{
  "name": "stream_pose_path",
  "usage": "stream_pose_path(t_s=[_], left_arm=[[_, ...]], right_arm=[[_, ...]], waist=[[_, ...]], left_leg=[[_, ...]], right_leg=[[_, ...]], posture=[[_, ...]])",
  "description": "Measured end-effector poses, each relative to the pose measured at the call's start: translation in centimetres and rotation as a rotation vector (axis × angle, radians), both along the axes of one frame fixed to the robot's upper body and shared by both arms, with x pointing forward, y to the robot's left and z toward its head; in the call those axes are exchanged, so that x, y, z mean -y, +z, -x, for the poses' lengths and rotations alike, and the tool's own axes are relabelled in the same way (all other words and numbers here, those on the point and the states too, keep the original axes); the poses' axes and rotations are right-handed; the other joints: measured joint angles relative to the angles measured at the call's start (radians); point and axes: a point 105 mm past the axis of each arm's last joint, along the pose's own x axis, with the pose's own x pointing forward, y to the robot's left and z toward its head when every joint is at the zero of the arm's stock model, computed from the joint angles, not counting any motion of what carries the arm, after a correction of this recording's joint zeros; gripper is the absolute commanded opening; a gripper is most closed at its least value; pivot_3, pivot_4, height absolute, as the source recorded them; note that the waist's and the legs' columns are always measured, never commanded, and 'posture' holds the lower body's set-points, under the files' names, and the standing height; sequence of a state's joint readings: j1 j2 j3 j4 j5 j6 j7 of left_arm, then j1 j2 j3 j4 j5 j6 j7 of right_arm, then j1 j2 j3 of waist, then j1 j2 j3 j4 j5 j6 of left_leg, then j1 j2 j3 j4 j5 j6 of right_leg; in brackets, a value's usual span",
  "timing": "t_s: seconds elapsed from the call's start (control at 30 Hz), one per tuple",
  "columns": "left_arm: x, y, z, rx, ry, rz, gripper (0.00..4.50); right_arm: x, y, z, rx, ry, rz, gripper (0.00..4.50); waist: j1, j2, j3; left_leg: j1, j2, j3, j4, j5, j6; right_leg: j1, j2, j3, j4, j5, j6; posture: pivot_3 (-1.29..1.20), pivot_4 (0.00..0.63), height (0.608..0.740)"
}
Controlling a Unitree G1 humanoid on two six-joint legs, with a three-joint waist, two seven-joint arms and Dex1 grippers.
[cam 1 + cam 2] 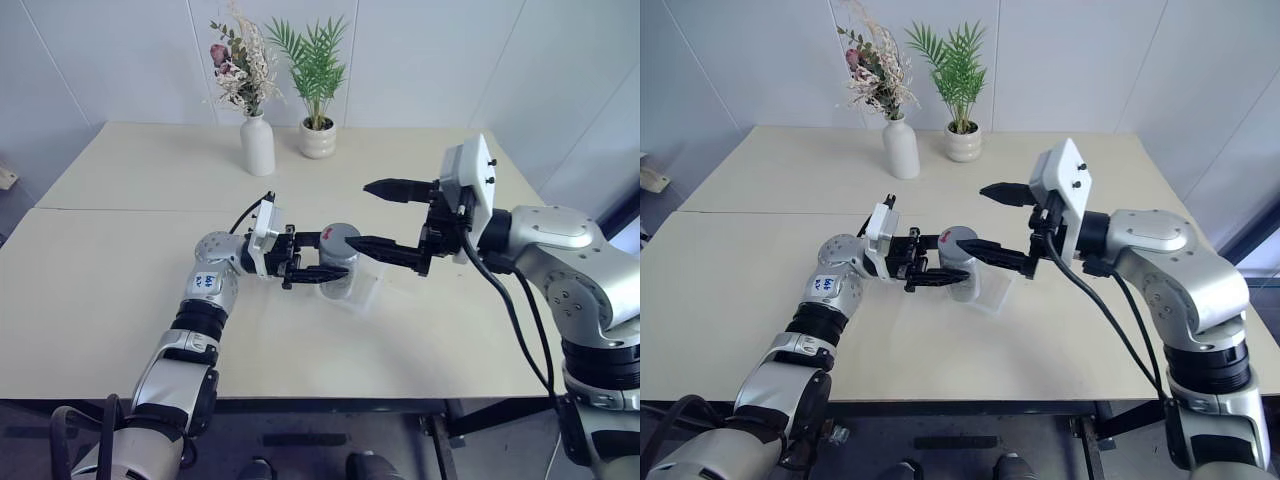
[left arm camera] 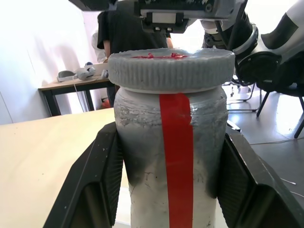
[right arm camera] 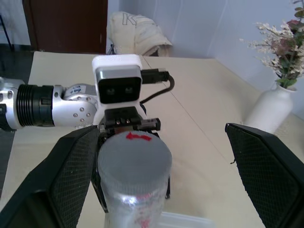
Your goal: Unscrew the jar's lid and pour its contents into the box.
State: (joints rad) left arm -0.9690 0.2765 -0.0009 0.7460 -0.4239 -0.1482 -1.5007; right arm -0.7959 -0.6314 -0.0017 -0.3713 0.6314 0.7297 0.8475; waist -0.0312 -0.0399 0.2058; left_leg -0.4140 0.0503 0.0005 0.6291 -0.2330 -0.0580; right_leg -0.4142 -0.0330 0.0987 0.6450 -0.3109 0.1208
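I see my left hand (image 1: pixel 318 257) clamped on the jar (image 1: pixel 338 262), held upright over the box (image 1: pixel 372 287) on the tabletop (image 1: pixel 120 300), lid (image 2: pixel 171 69) on. My right hand (image 1: pixel 385 217) is spread wide at lid height, one finger above the lid. Farther back stand a vase (image 1: pixel 257 144) and plant pot (image 1: pixel 318 138).

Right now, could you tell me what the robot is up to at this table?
The left gripper holds the jar upright by its body, above the table and over the clear box. The lid is on. The right gripper is wide open, fingers either side of the lid without gripping it.
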Motion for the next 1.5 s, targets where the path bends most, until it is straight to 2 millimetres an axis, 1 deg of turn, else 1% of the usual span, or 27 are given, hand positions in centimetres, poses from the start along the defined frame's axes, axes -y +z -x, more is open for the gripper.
stream_pose_path(t_s=[0.13, 0.53, 0.6, 0.73, 0.87, 1.27, 1.5], left_arm=[[0.2, -0.1, 0.0, -0.005, -0.004, 0.003, 2.28], [0.6, -0.2, 0.1, -0.006, -0.016, 0.007, 2.28], [0.6, -0.2, 0.1, -0.006, -0.017, 0.007, 2.28], [0.6, -0.2, 0.1, -0.007, -0.018, 0.008, 2.28], [0.7, -0.2, 0.1, -0.007, -0.018, 0.008, 2.28], [0.7, -0.2, 0.1, -0.008, -0.018, 0.008, 2.28], [0.6, -0.3, 0.1, -0.011, -0.017, 0.008, 2.28]], right_arm=[[-1.3, -0.7, -0.6, -0.023, 0.029, -0.015, 4.46], [-2.9, -2.0, -1.4, -0.049, 0.058, -0.004, 4.46], [-2.9, -2.1, -1.8, -0.047, 0.052, 0.001, 4.46], [-3.1, -1.6, -2.2, -0.025, 0.059, 0.002, 4.46], [-3.2, -1.7, -2.3, -0.016, 0.065, 0.014, 4.46], [-3.0, -1.8, -2.4, -0.016, 0.07, 0.029, 4.46], [-2.3, -1.8, -2.1, 0.002, 0.053, 0.051, 4.46]], waist=[[0.0, 0.0, 0.0], [-0.001, 0.0, 0.0], [0.0, 0.0, 0.0], [0.0, 0.0, 0.0], [0.0, 0.0, 0.0], [0.0, 0.0, 0.0], [0.0, 0.0, 0.0]], left_leg=[[0.0, 0.0, 0.0, 0.0, 0.0, 0.0], [0.0, 0.0, 0.0, 0.0, 0.0, 0.0], [0.0, 0.0, 0.0, 0.0, 0.0, 0.0], [0.0, 0.0, 0.0, 0.0, 0.0, 0.0], [0.0, 0.0, 0.0, 0.0, 0.0, 0.0], [0.0, 0.0, 0.0, 0.0, 0.0, 0.0], [0.0, 0.0, 0.0, 0.0, 0.0, 0.0]], right_leg=[[0.0, 0.0, 0.0, 0.0, 0.0, 0.0], [0.0, 0.0, 0.0, 0.001, 0.0, 0.0], [0.0, 0.0, 0.0, 0.001, 0.0, 0.0], [0.0, 0.0, 0.0, 0.001, 0.0, 0.0], [0.0, 0.0, 0.0, 0.001, 0.0, 0.0], [0.0, 0.0, 0.0, 0.001, 0.0, 0.0], [0.0, 0.0, 0.0, 0.0, 0.0, 0.0]], posture=[[0.0, 0.15, 0.74], [0.0, 0.15, 0.74], [0.0, 0.15, 0.74], [0.0, 0.15, 0.74], [0.0, 0.15, 0.74], [0.0, 0.15, 0.74], [0.0, 0.15, 0.74]])
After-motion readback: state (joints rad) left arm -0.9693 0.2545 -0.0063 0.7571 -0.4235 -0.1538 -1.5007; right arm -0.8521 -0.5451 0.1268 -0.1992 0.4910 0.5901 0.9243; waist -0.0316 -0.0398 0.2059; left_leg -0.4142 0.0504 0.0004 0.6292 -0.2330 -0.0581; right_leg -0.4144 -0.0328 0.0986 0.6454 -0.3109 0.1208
